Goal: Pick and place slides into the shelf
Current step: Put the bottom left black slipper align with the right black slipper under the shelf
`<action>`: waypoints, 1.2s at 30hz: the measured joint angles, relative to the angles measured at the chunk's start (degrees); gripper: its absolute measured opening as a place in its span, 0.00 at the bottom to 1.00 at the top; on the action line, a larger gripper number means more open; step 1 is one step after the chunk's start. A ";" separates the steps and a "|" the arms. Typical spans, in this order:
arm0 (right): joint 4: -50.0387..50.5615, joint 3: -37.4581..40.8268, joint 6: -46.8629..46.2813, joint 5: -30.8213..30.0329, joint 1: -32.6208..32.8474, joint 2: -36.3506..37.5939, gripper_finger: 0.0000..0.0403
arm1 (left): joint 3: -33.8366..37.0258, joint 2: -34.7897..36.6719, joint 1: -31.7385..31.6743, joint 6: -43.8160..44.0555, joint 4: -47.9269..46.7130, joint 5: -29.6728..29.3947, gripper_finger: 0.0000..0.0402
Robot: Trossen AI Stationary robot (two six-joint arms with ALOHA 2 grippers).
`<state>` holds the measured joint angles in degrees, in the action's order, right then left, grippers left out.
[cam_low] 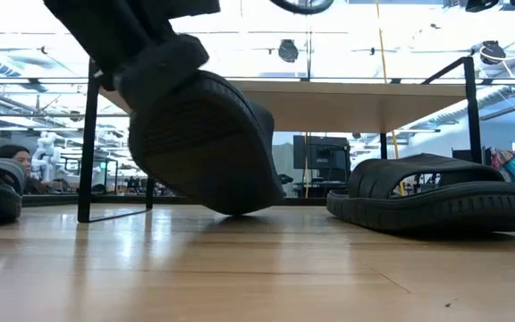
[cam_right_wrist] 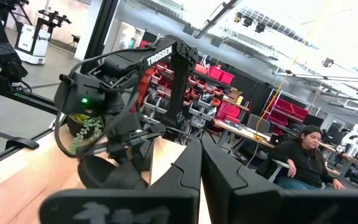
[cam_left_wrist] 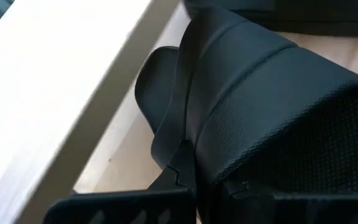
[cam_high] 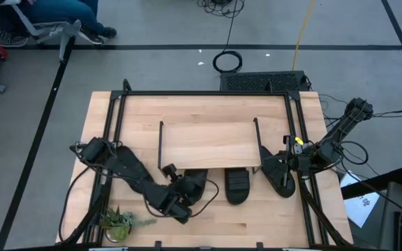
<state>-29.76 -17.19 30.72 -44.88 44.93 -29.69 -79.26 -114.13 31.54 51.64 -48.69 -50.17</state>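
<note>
- Workshop floor beyond, wooden table in front.
- Shelf mid-table, plank top on black legs.
- Slides: one flat at the shelf's front edge, one at its right end, one tilted, toe down.
- Left gripper clamped on tilted slide.
- Right gripper beside right-end slide, fingers together.
- Potted plant, front left corner.
</note>
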 joint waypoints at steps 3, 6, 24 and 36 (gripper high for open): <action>0.00 0.00 0.00 0.00 0.00 0.00 0.00 | -0.02 0.00 -1.32 1.58 -0.48 -0.05 0.00; 0.00 0.00 0.00 0.00 0.00 0.00 0.00 | -0.02 0.00 -2.51 2.27 -0.57 0.61 0.00; -0.01 0.00 -1.38 0.15 0.02 -0.02 0.00 | 0.02 -4.39 -3.40 -9.26 13.27 9.85 0.04; -0.04 0.00 -1.51 0.17 0.04 -0.02 0.00 | 0.04 -4.39 -2.61 -9.25 16.44 9.93 0.30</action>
<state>-29.80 -17.19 29.21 -44.71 44.97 -29.71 -79.22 -118.52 28.93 42.39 -32.25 -40.25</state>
